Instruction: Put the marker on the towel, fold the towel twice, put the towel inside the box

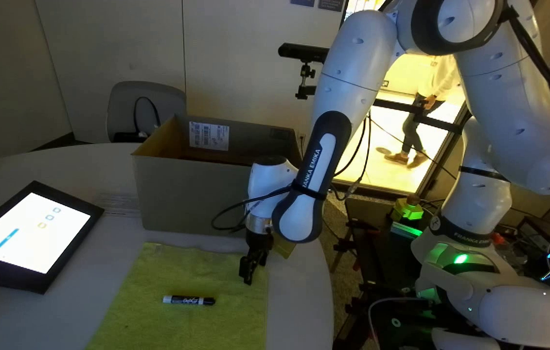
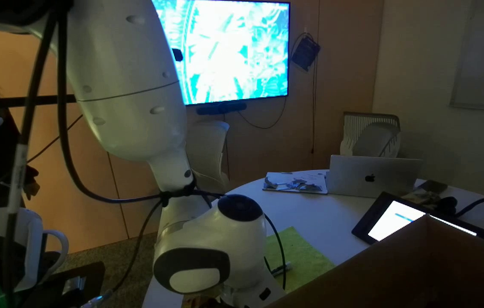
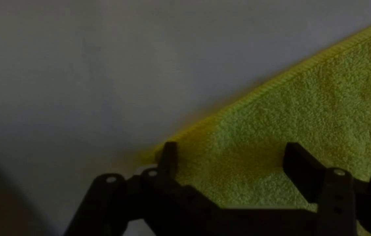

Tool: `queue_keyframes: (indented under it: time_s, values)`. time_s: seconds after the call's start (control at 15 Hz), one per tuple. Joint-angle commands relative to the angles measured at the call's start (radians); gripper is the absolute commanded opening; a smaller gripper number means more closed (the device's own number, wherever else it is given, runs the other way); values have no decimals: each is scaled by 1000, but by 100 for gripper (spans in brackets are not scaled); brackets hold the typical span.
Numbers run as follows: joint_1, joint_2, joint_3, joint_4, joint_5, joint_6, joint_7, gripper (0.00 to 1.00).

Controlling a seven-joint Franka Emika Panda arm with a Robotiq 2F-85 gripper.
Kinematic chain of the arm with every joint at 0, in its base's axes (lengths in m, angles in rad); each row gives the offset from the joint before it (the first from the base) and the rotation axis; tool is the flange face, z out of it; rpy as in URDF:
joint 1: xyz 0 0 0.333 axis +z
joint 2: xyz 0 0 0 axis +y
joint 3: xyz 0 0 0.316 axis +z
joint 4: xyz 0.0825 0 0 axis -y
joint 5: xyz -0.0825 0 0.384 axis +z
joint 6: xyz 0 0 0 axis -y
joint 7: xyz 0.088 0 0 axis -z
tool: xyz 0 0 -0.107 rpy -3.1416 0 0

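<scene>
White robot arm [image 1: 362,58]: base collar [image 1: 467,236] reads "FRANKA EMIKA". Box [image 1: 187,194]: printed white label [image 1: 209,136] on an inner face, text too small to read. Laptop [image 2: 372,171]: Apple logo [image 2: 369,178] on the lid. Marker [image 1: 188,300]: lies flat on the towel [image 1: 206,328], barrel lettering not clearly legible. Gripper [image 3: 231,147]: jaws wide apart near one corner of the towel, cloth visible between them; contact cannot be determined.

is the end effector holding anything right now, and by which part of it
Nothing seems held: the end effector stands open, the towel showing between its spread jaws near an edge; the marker lies loose on it.
</scene>
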Motion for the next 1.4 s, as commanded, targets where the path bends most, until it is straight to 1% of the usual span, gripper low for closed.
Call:
queue_keyframes:
  time_s: [0.0,0.2,0.33,0.4,0.47,0.53,0.6,0.73,0.8,0.87,0.93,1.07,1.33]
  values:
    - [-31,-4,28,-9,18,38,-18,53]
    - [-59,-7,56,-7,18,32,-34,27]
    - [-113,-5,117,-1,18,16,-70,12]
    - [-138,-3,145,2,18,11,-90,8]
    - [-176,2,185,5,18,3,-120,6]
    - [-198,5,210,8,18,-2,-140,2]
    - [-220,11,235,12,17,-6,-161,2]
    - [-269,16,288,14,17,-14,-203,9]
    - [-290,16,310,14,17,-16,-223,8]
    - [-311,14,334,11,15,-18,-245,10]
    - [-321,10,349,8,12,-16,-262,8]
    - [-348,4,388,5,7,-17,-303,9]
    - [-368,17,453,19,-4,-25,-369,8]
